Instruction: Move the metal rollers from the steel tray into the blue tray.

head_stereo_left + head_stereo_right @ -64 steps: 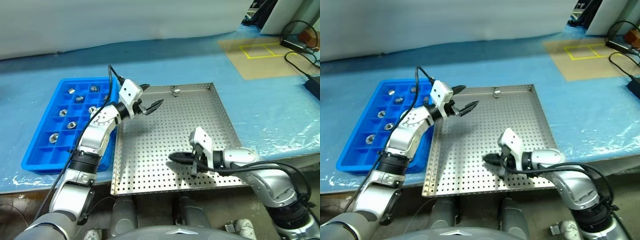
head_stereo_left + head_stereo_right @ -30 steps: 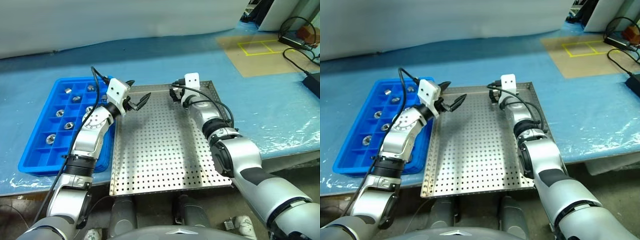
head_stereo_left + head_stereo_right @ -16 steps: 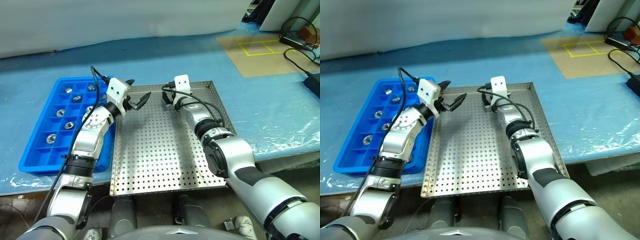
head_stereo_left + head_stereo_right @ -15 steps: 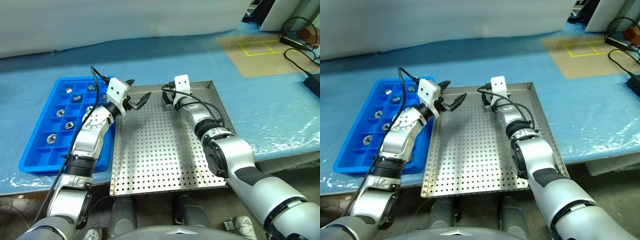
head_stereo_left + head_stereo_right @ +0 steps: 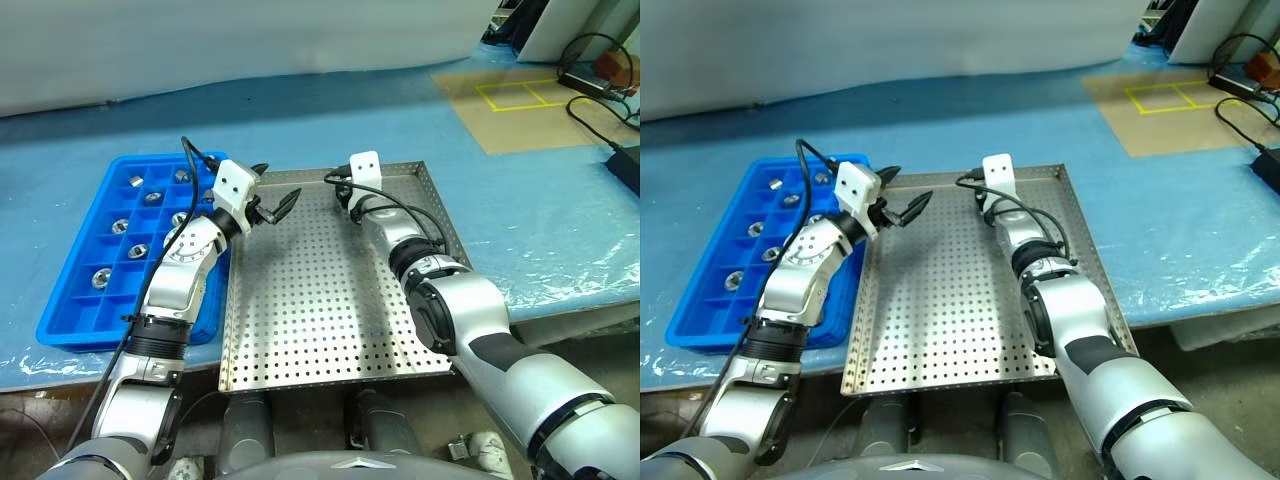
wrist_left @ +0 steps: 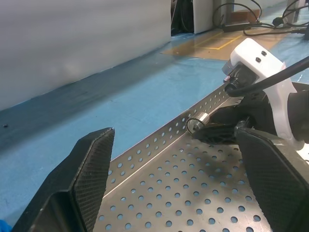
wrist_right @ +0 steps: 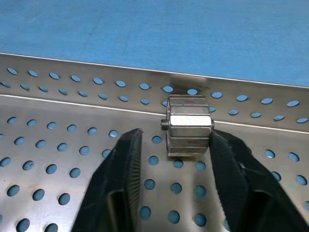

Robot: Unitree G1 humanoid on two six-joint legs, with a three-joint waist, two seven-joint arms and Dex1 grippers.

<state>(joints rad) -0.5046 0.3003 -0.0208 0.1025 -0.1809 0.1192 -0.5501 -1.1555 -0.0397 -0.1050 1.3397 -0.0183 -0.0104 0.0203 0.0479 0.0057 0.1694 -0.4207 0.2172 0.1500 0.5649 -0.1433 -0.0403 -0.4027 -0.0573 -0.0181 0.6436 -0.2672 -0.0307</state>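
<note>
Where blue sheeting (image 5: 560, 215) covers the table, steel tray (image 5: 330, 320), blue tray (image 5: 75, 290).

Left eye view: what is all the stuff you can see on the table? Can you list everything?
steel tray: one, silver with holes, middle of the table
blue tray: one, bright blue, beside the steel tray on the robot's left
metal rollers: at least six, shiny silver, in blue tray compartments
metal roller: one, silver, by the steel tray's far rim
table cover: one, blue, under both trays
brown mat: one, yellow tape square, far right
cables: black, far right
left claw: black, open, over the steel tray's far left corner
right claw: black, open, around the lone roller
</note>
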